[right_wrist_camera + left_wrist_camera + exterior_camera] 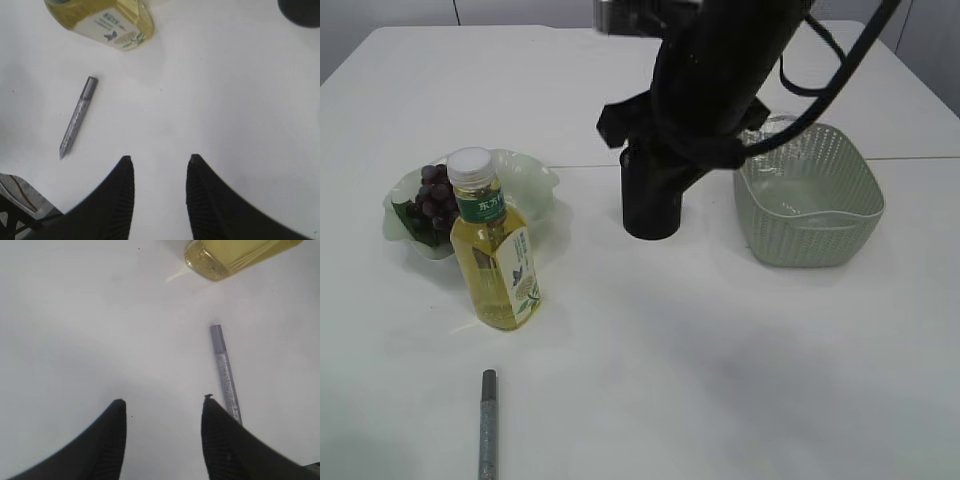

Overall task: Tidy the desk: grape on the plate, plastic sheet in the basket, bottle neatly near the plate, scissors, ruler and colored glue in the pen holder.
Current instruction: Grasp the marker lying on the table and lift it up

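Dark grapes (432,198) lie on the pale green plate (535,180) at the left. Just in front of the plate stands the bottle (495,250) of yellow drink, upright. The grey glitter glue stick (487,425) lies on the table near the front edge. The black pen holder (650,205) stands mid-table, partly behind a black arm (720,70). A clear crinkled sheet (778,128) shows at the back rim of the green basket (810,235). My left gripper (163,400) is open over bare table, with the glue stick (224,372) just right of it. My right gripper (160,157) is open and holds nothing. Scissors and ruler are out of view.
The right wrist view has the bottle (107,20) at the top left, the glue stick (77,117) at the left and the pen holder's edge (302,12) in the top right corner. White table runs between holder and front edge.
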Available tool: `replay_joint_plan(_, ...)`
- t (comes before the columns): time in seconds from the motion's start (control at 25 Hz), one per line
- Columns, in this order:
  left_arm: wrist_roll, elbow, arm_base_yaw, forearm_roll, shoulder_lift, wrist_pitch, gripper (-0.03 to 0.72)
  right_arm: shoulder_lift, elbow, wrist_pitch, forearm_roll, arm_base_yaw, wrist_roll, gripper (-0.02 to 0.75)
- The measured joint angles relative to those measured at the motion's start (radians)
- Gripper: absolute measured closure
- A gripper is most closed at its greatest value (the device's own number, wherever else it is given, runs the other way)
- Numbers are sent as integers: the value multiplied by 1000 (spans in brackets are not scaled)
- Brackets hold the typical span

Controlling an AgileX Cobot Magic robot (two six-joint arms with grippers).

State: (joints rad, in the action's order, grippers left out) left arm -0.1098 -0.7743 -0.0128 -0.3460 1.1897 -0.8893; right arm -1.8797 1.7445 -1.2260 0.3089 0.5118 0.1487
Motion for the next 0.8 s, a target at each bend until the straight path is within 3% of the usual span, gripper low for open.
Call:
replay_joint_plan(0.24, 0, 0, 0, 2, 0, -11, 327, 0, -150, 7, -19, 123, -108, 477)
replay_joint_plan(0.52, 0, 0, 0, 2, 0, -12, 327, 0, -204, 156, -23, 297, -341, 477)
replay_joint_plan(0.8, 0, 0, 0, 2, 0, -12, 327, 0, -204, 235, -29, 332, -503, 477)
